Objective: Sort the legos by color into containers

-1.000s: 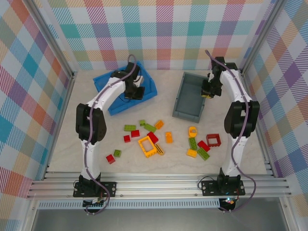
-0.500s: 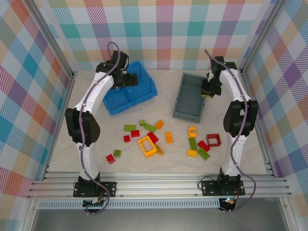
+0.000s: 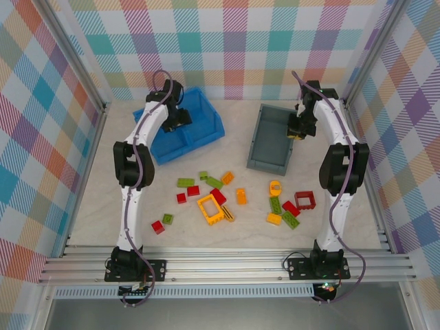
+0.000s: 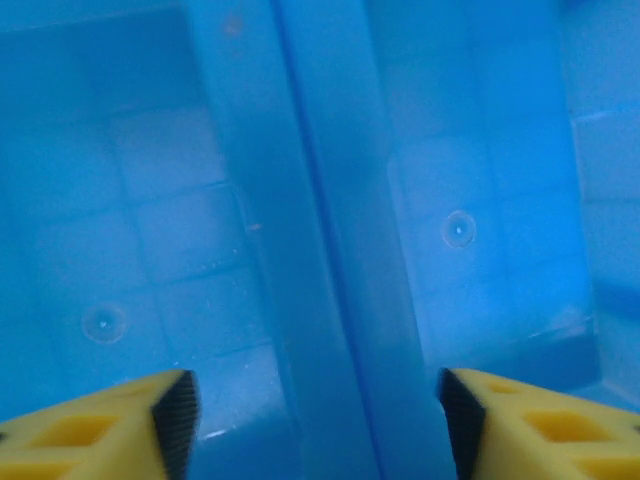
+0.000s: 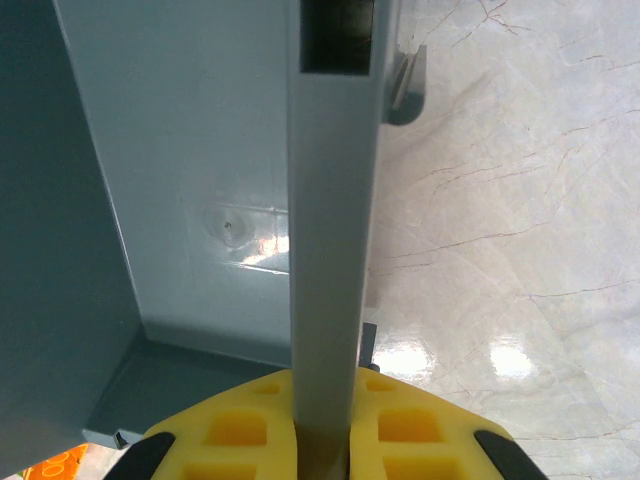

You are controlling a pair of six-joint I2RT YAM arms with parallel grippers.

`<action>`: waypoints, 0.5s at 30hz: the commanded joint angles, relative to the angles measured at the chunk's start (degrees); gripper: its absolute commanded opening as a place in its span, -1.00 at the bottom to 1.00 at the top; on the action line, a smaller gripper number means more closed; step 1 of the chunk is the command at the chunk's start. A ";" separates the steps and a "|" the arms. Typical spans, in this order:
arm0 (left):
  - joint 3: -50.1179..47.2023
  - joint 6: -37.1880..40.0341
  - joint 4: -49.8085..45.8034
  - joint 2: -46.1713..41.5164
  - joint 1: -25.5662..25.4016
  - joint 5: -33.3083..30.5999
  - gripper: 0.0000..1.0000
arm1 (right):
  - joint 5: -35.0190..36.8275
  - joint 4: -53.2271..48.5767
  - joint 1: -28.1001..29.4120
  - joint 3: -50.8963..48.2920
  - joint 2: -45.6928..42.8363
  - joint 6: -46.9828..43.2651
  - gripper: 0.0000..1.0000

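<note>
Since every one of the legos (image 3: pixel 220 199) lies loose on the counter (image 3: pixel 103 206), on the arm-base side of the grey bin (image 3: pixel 271 141), the sort looks barely begun, if at all. Reds, greens and yellow/oranges are mixed together, incl. the yellow window-frame piece (image 3: pixel 210 208) and a red frame piece (image 3: pixel 304 200). The grey bin's floor looks bare from the top view. The blue bin (image 3: pixel 199 130), well to the left of the grey bin, shows bare floor in both compartments as far as the left wrist view reaches. So approx. the whole job is left: all bricks to pick, and no colour has a home yet.

Both arms are busy w/ containers, not bricks. The right hand (image 3: pixel 297 130) is clamped on the grey bin's right-side wall; the right wrist view has that wall pinched tight btw. the two yellow fingers. The left hand (image 3: pixel 180 119) sits over the blue bin w/ its fingers spread wide, gripping nothing. Its wrist view looks straight down on the bin's divider, which runs up between the fingers.

Vs. 1 s ago, when the blue bin looked tipped and skewed under the left hand, it still sits skewed at the same angle, same as half a sec. ago. The left arm has swung since then, elbow pulled in and hand brought back over the bin's left part. The right arm, grey bin and bricks haven't shifted.
</note>
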 commanded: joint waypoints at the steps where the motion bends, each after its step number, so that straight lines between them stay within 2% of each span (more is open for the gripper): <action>1: 2.74 2.17 -0.73 0.46 0.48 2.54 -0.06 | -0.49 0.27 0.29 0.00 0.05 -1.44 -1.00; 5: 2.62 6.47 -1.96 -0.16 0.29 4.53 -0.69 | 0.45 0.16 0.28 0.50 0.35 -1.22 -1.00; 8: 1.01 9.11 -3.19 -1.93 -0.17 6.38 -1.00 | 1.20 0.00 0.25 0.92 0.48 -1.38 -1.00; 11: -3.65 11.95 -1.90 -5.15 -2.01 10.38 -1.00 | 1.83 -0.18 0.25 1.53 0.93 -1.76 -1.00; 15: -9.38 12.62 -0.21 -9.00 -5.72 12.45 -1.00 | 0.82 -2.00 0.29 4.98 3.56 -2.95 -1.00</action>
